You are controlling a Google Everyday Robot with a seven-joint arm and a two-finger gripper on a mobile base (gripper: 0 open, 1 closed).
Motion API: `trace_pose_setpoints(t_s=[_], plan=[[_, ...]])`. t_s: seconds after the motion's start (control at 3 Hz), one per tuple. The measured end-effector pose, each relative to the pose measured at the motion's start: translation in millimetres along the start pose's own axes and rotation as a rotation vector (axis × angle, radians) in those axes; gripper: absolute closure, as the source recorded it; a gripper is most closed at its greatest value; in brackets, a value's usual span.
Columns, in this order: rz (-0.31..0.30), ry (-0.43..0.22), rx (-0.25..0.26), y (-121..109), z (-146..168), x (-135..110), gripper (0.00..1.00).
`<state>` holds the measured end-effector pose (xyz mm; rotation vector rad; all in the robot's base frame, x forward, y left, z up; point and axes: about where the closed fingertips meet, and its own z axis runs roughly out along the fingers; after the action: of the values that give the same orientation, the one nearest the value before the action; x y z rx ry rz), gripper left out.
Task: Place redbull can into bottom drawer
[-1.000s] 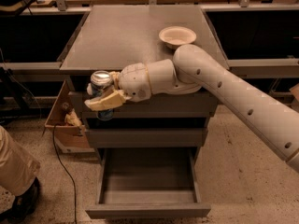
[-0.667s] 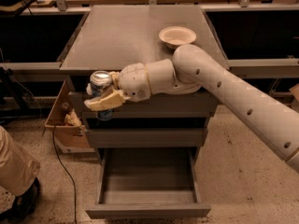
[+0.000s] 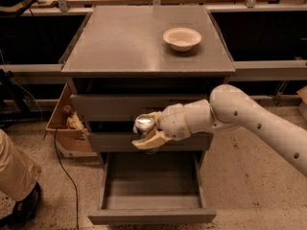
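The redbull can point(image 3: 144, 124) shows its silver top and is held upright in my gripper point(image 3: 147, 134), whose cream fingers are shut around it. The gripper hangs in front of the middle drawer front, above the back left part of the bottom drawer point(image 3: 151, 216). The bottom drawer is pulled out, a wide shallow grey tray with nothing in it. My white arm point(image 3: 254, 123) reaches in from the right.
A cream bowl point(image 3: 182, 38) sits on the grey cabinet top point(image 3: 120, 42). A cardboard box point(image 3: 64, 128) with small items stands left of the cabinet, with a black cable on the floor. A person's leg and shoe point(image 3: 17, 186) are at the lower left.
The gripper with the can has moved down and to the right, from the cabinet's top left edge to the middle drawer front above the open bottom drawer. The view has not shifted.
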<state>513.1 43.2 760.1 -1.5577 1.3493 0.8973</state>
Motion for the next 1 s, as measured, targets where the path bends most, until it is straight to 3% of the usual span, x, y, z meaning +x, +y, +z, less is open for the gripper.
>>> trace_pose_setpoints(t_s=[0.33,1.0], plan=[[0.015,0.067,0.029,8,-19,54,1.0],[0.089,0.064,0.08,6,-43,167,1.0]])
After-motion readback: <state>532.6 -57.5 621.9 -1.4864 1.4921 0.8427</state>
